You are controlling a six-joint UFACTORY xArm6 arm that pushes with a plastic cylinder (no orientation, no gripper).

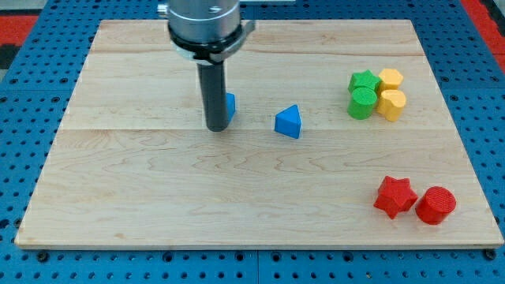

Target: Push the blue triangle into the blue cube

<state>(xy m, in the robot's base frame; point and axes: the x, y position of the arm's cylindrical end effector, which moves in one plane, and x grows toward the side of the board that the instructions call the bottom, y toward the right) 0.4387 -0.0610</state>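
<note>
The blue triangle (pixel 289 122) lies on the wooden board (pixel 158 197) a little right of the middle. The blue cube (pixel 230 105) is to its left, mostly hidden behind my rod; only its right edge shows. My tip (pixel 216 128) rests on the board right in front of the cube, left of the triangle, with a clear gap to the triangle. I cannot tell whether the tip touches the cube.
At the view's right top, a green star (pixel 364 80), a green cylinder (pixel 363 103), a yellow hexagon (pixel 390 78) and a yellow heart-like block (pixel 392 103) cluster together. A red star (pixel 394 196) and a red cylinder (pixel 435 205) sit at the right bottom.
</note>
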